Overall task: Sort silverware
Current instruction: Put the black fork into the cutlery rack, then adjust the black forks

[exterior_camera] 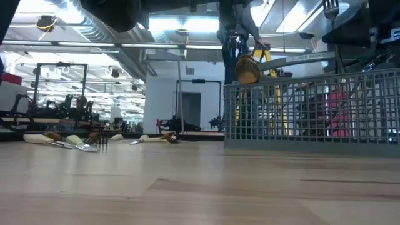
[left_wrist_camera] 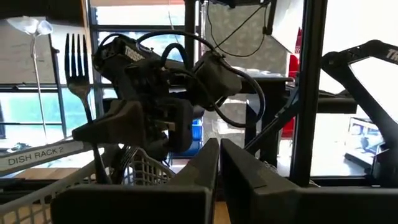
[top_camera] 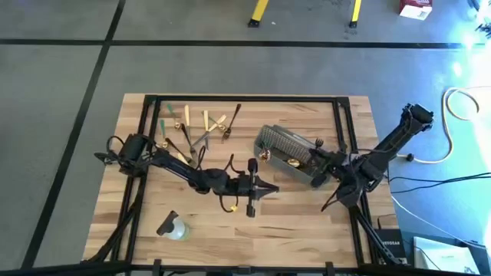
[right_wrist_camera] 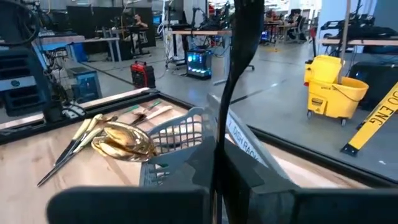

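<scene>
Low view: grey basket below right gripper.

Robotics lab: open concrete floor, workbenches, yellow mop bucket, other rigs.

Bright overhead light, glare at backlit windows, near fingers blurred
</scene>
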`<state>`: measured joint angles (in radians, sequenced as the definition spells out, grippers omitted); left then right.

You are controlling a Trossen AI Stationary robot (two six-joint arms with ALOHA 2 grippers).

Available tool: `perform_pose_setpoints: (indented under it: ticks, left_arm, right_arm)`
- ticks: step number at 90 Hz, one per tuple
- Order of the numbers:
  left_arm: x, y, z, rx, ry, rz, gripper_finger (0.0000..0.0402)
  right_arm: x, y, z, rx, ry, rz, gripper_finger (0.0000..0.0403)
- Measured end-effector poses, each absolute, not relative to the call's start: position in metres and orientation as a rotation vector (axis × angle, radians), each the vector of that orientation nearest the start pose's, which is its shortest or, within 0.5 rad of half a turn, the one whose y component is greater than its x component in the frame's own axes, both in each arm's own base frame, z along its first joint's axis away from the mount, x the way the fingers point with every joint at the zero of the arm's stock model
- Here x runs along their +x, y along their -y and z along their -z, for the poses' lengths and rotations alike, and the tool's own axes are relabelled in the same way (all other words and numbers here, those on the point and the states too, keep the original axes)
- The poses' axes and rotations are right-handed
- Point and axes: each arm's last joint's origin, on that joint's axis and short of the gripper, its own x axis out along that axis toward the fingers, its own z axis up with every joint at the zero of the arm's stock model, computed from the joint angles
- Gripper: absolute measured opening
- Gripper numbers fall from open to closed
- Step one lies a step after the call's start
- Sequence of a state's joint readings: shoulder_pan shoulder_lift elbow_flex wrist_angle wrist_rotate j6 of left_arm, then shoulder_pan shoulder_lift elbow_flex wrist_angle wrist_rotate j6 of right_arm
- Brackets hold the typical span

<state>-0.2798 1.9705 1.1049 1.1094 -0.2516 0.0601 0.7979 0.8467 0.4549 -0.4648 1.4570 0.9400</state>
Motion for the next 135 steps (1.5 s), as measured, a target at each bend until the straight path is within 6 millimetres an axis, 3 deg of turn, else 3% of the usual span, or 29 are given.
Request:
perform_pose_setpoints:
  ticks: [26, 54, 71, 103, 116, 135]
  left_arm:
    - [0.406, 0.109, -0.222, -0.007, 0.236, 0.023, 0.0000]
    - [0.406, 0.109, -0.222, -0.006, 0.236, 0.022, 0.0000]
    - [0.406, 0.109, -0.222, 0.000, 0.234, 0.022, 0.0000]
    - [0.406, 0.089, -0.209, -0.099, 0.162, -0.177, 0.0000]
    - [0.383, 0.080, -0.212, -0.087, 0.170, -0.276, 0.0000]
    - [0.336, 0.063, -0.227, -0.098, 0.208, -0.344, 0.0000]
  right_arm:
    - [0.119, -0.081, -0.210, 0.153, -0.006, 0.724, 0.0007]
    - [0.119, -0.081, -0.211, 0.151, 0.010, 0.735, 0.0090]
    - [0.119, -0.080, -0.212, 0.125, 0.013, 0.745, 0.0105]
    - [0.127, -0.089, -0.263, 0.019, -0.039, 0.717, 0.0101]
    - [0.130, -0.092, -0.277, 0.000, -0.079, 0.660, 0.0101]
    - [0.133, -0.097, -0.276, -0.045, -0.214, 0.450, 0.0101]
